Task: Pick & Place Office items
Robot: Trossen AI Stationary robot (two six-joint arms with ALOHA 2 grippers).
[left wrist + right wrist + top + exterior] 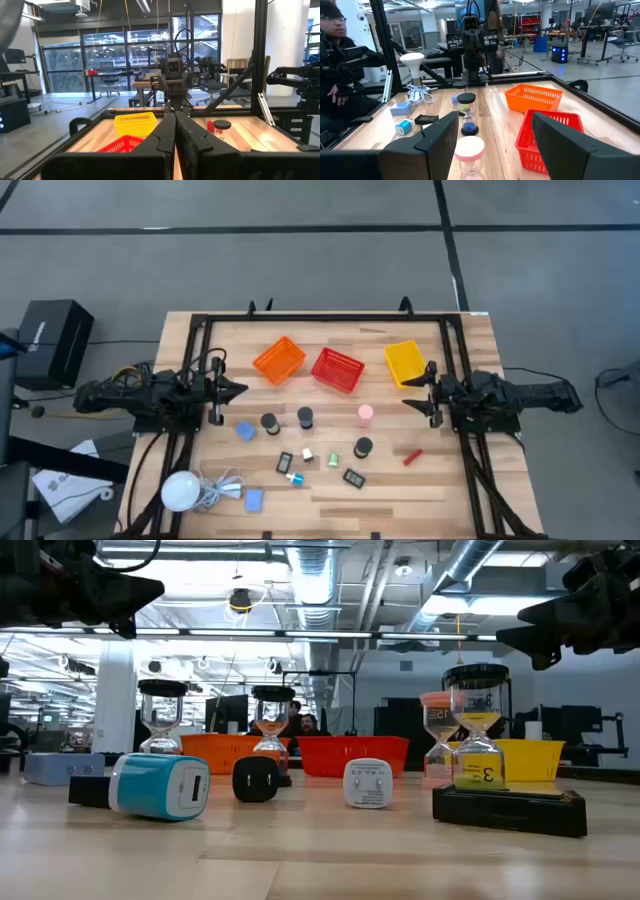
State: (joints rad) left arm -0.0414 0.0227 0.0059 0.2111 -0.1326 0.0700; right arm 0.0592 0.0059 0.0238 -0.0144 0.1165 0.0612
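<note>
The right gripper [418,392] hangs above the table's right side with its fingers spread wide and nothing between them; the left gripper [232,390] waits over the left side, fingers pressed together, also holding nothing. Neither touches any item.

The office items lie scattered across the middle of the table [470,490], between the two arms. A pink-capped sand timer [366,413] stands nearest the right gripper, just in front of the red basket [338,369]. Three black-capped timers [305,417] stand in a loose row, one near the red bar [412,457]. Light-blue squarish pieces [246,430] sit toward the left, another [253,500] beside the white bulb-like thing [180,490] and its coiled cable. Flat black rectangles [353,477] and tiny green and white blocks [333,458] lie near the centre.

In the low view a blue-and-white plug adapter [160,786], a black adapter [256,780] and a white one [366,784] stand in front of the timers, partly masking the baskets behind them; a timer marked 3 [478,730] rises over a black slab [508,810].

The orange basket [279,360], the red one and the yellow basket [403,363] sit along the far side, all seemingly empty. A seated person [335,75] is cut off at the right wrist view's edge.
</note>
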